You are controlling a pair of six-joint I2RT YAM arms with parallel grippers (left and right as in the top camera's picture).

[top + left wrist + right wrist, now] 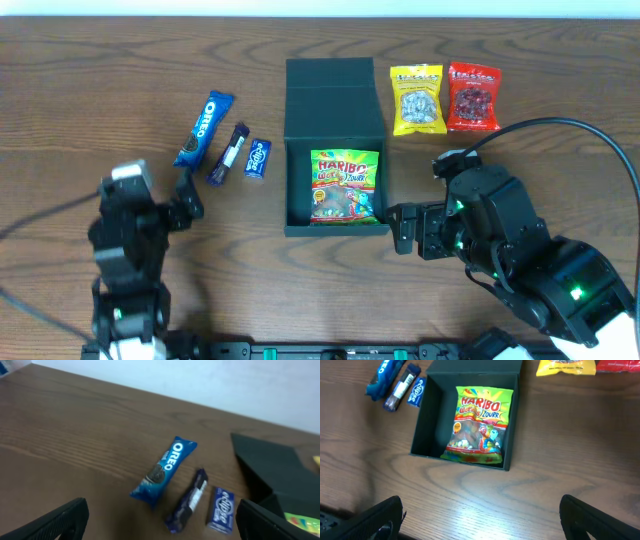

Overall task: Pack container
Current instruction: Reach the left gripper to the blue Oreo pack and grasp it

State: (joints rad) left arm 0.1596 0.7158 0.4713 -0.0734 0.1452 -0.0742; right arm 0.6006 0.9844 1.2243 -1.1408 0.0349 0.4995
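Overhead view: the container (335, 95) sits mid-table, nearer the far edge, with its flap lid laid open and flat toward that edge. 1 Haribo packet (344, 186) lies face up inside, toward the box's right wall (the right wrist view shows bare dark floor to its left).

Left of the container, and apart from it, 3 items lie in a row on the wood: an Oreo pack (204, 129), a dark bar (229, 154) and a small blue packet (259, 158), the last being nearest the box. None of them touches the container.

Right of the open lid, near the far edge, 2 packets lie side by side: a yellow packet (417, 99) just beside the lid, and a red packet (473, 97) close on its right.

Left gripper (188, 198): over bare wood toward the near-left corner, short of the 3 items, fingers (65, 520) spread wide, nothing between them.

Right gripper (398, 230): just off the container's near-right corner, fingers (375, 520) spread wide, nothing held
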